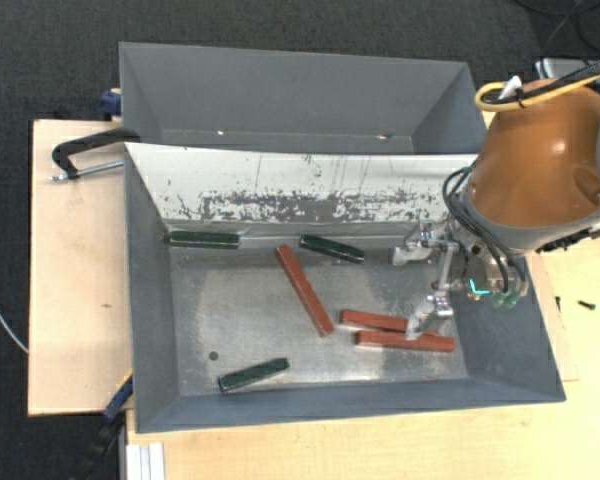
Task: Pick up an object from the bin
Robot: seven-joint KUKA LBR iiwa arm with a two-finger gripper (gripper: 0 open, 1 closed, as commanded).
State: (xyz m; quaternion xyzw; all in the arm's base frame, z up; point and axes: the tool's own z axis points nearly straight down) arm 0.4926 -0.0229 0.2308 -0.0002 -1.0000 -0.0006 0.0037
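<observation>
Two flat reddish-brown bars (375, 320) lie beneath my gripper (430, 318) in the grey metal bin (145, 298): the approach step, probably. I cannot tell its spread; next, straddle one bar.

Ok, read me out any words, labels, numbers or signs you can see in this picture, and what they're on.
There is no readable text.
Grey bin: its back wall has only dark scuff marks, no letters or numbers.
Red-brown bars and dark green bars: no label or print can be seen on them.
</observation>
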